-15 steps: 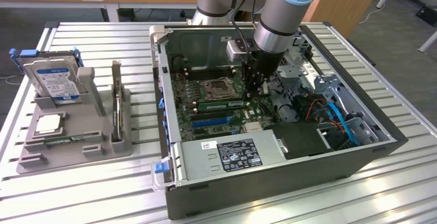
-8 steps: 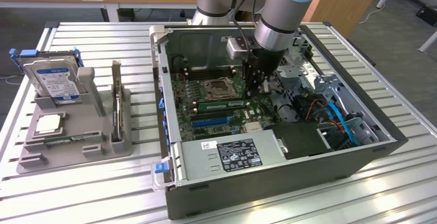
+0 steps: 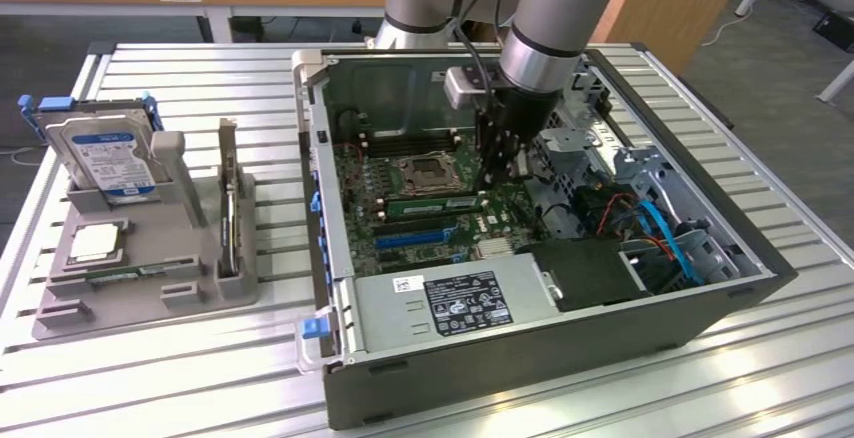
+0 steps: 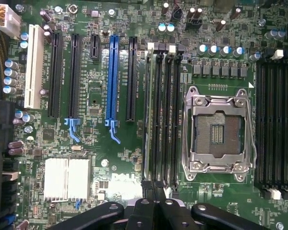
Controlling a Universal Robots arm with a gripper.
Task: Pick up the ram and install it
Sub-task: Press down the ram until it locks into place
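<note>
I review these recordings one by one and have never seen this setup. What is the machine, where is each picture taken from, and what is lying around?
The machine is a single robot arm reaching into an open computer case on a slatted table. The exterior view looks at it from outside; the wrist view looks from the arm itself straight onto the green motherboard. There you see the empty processor socket, memory slots beside it, and the shut gripper at the slots' end, where a ram stick seems to stand edge-on. On the exterior view's left, a grey holder carries a hard drive and other parts.
</note>
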